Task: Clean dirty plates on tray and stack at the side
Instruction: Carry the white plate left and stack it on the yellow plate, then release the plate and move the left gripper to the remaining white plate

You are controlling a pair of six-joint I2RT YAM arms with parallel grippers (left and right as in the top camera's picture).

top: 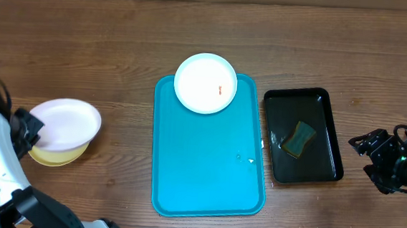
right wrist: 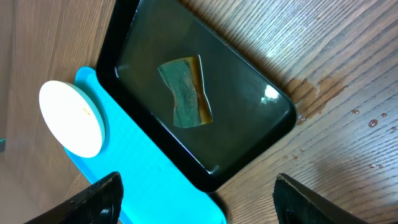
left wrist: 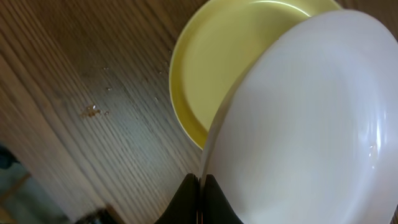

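Smooth round white plate (left wrist: 311,124), rim pinched in closed left gripper (left wrist: 200,190) — tilted over glossy yellow plate (left wrist: 211,68); right gripper (right wrist: 199,193) spread wide, empty.

Grained wooden table (top: 86,41), glossy black tray (top: 293,109), smooth turquoise plastic tray (top: 200,164), glossy white plate (left wrist: 311,124)

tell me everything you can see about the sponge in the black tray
The sponge is a small pad pinched in at the waist. Its dark green scouring face is up, and a yellow-brown foam layer shows along one edge. It lies flat near the middle of the glossy black tray, turned at an angle to the tray's sides. It touches only the tray floor. That floor looks shiny and perhaps wet, so the sponge may be damp.
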